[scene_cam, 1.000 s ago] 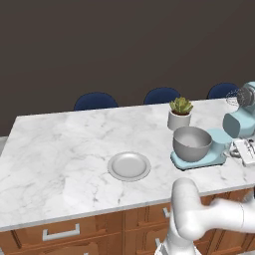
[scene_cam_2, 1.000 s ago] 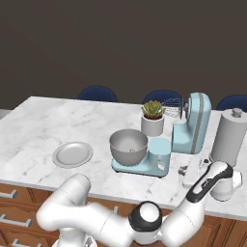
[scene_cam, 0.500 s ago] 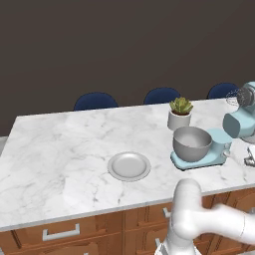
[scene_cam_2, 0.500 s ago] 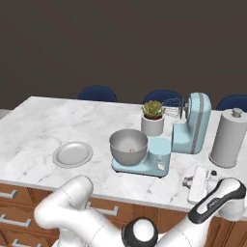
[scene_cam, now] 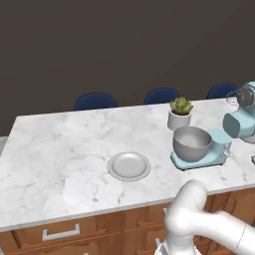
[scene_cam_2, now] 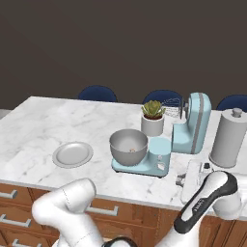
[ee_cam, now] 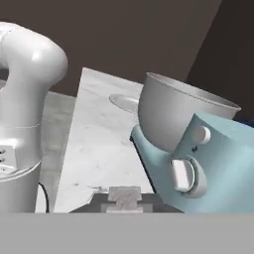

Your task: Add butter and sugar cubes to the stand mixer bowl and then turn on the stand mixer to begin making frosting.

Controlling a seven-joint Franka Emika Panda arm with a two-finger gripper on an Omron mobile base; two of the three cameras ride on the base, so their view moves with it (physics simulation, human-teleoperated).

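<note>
Hovering low over the counter (ee_cam: 94, 149) with jaws closed and empty, the gripper (ee_cam: 124, 197) faces the mixer (ee_cam: 208, 163) — its white dial just ahead to the right, bowl (ee_cam: 168, 114) beyond it.

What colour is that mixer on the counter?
The stand mixer is light blue, clearest in the right base view.

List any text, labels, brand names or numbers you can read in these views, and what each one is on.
No legible text.
Robot forearm: small white lettering on the dark band, too small and blurred to read.
stand mixer: small dark mark between the round button and the white switch, too blurred to tell as a sign or letter.
stand mixer bowl, grey plate, grey canister and plant pot: no markings.
</note>
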